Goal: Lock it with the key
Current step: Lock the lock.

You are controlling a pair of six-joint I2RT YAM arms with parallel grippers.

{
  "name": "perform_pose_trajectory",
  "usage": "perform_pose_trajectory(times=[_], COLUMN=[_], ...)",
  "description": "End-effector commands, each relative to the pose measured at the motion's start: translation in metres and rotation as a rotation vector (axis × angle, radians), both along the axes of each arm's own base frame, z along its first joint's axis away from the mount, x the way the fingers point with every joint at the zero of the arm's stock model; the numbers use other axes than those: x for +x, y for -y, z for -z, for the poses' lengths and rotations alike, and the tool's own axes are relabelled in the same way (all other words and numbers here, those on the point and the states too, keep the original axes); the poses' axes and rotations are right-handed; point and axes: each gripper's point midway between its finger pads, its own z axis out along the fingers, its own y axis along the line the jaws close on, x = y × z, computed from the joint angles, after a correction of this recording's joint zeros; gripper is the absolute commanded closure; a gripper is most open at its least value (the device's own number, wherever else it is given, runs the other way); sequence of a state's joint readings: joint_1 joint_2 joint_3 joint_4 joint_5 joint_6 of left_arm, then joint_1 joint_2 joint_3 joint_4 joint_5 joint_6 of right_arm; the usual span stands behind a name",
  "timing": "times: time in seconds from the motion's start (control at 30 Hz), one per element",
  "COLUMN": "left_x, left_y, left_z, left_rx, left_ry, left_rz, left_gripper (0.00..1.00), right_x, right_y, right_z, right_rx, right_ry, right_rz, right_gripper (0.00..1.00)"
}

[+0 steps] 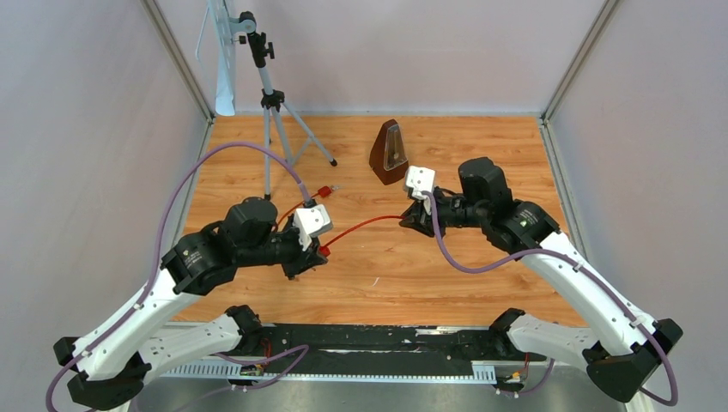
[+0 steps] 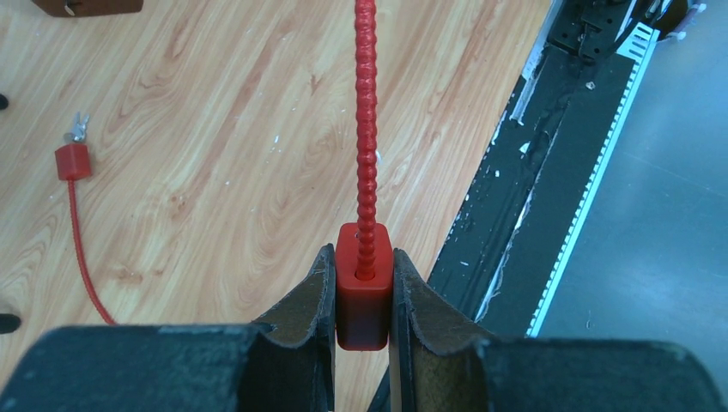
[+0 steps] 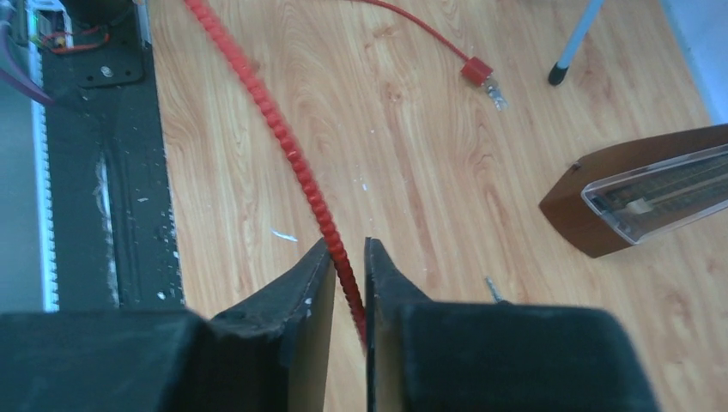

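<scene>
The left claw [image 2: 363, 259] pinched the red lock [image 2: 364, 305] tight. The right claw [image 3: 348, 255] sat closed on its ribbed cable [image 3: 283, 142]. This looked like steadying. The key [image 2: 79, 129], on the surface [image 2: 215, 129] ahead of the left claw, likely needed fetching next.

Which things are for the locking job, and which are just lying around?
For the job:
- lock, held in the left gripper
- cable, pinched by the right gripper
- key, lying loose

Just lying about:
- metronome
- tripod
</scene>
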State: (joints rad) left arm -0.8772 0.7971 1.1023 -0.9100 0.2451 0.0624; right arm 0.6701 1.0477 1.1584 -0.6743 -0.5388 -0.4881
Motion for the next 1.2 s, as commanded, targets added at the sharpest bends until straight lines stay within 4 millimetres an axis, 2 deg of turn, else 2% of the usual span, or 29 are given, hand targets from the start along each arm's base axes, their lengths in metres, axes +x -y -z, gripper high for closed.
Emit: perform_pose_trajectory(times=[0.0,0.03,0.13,0.17,0.2,0.23,0.27,0.3,0.33,0.37,0.4,0.43,0.47,0.53,0.63,0.8,0.93,1.03,1.17], left_x=[-0.001,-0.001,0.004,0.005,0.007,0.008,0.009,0.011,0.014,0.016,0.021,0.024,0.029,0.036,0.035,0.034,0.03,0.025,0.019], left_y=[0.005,0.006,0.014,0.018,0.025,0.029,0.037,0.041,0.047,0.051,0.056,0.058,0.062,0.068,0.079,0.092,0.092,0.089,0.088], left_z=[-0.019,-0.019,-0.029,-0.026,-0.037,-0.031,-0.046,-0.039,-0.053,-0.046,-0.057,-0.052,-0.058,-0.054,-0.053,-0.05,-0.054,-0.064,-0.068], left_rx=[-0.07,-0.075,-0.148,-0.165,-0.229,-0.246,-0.323,-0.336,-0.411,-0.42,-0.476,-0.484,-0.518,-0.54,-0.582,-0.62,-0.654,-0.696,-0.72], left_ry=[0.06,0.061,0.092,0.079,0.104,0.091,0.111,0.102,0.128,0.122,0.144,0.142,0.157,0.155,0.187,0.237,0.278,0.311,0.318], left_rz=[0.034,0.031,0.02,0.013,0.02,0.017,0.023,0.02,0.018,0.016,0.005,-0.007,-0.019,-0.036,0.022,0.1,0.127,0.148,0.175], left_gripper=[1.0,1.0,1.0,1.0,1.0,1.0,1.0,1.0,1.0,1.0,1.0,1.0,1.0,1.0,1.0,1.0,1.0,1.0,1.0], right_x=[-0.003,-0.004,-0.012,-0.014,-0.014,-0.015,-0.014,-0.016,-0.018,-0.019,-0.019,-0.02,-0.021,-0.031,-0.044,-0.05,-0.059,-0.06,-0.06], right_y=[-0.003,-0.005,-0.017,-0.021,-0.026,-0.03,-0.036,-0.041,-0.044,-0.047,-0.048,-0.049,-0.05,-0.051,-0.06,-0.074,-0.076,-0.081,-0.087], right_z=[-0.018,-0.022,-0.037,-0.043,-0.049,-0.057,-0.066,-0.075,-0.086,-0.096,-0.105,-0.116,-0.119,-0.132,-0.133,-0.125,-0.124,-0.117,-0.107], right_rx=[0.04,0.057,0.131,0.163,0.201,0.247,0.308,0.379,0.447,0.517,0.582,0.654,0.704,0.795,0.841,0.878,0.917,0.912,0.896], right_ry=[-0.013,-0.026,-0.08,-0.095,-0.101,-0.106,-0.108,-0.139,-0.15,-0.16,-0.169,-0.177,-0.197,-0.201,-0.21,-0.215,-0.204,-0.21,-0.211], right_rz=[0.003,-0.001,-0.025,-0.033,-0.033,-0.031,-0.023,-0.014,-0.018,-0.015,-0.009,-0.009,-0.009,-0.062,-0.132,-0.158,-0.188,-0.191,-0.192], right_gripper=[0.97,1.0,1.0,1.0,1.0,1.0,1.0,1.0,1.0,1.0,1.0,1.0,1.0,1.0,1.0,1.0,1.0,1.0,1.0])
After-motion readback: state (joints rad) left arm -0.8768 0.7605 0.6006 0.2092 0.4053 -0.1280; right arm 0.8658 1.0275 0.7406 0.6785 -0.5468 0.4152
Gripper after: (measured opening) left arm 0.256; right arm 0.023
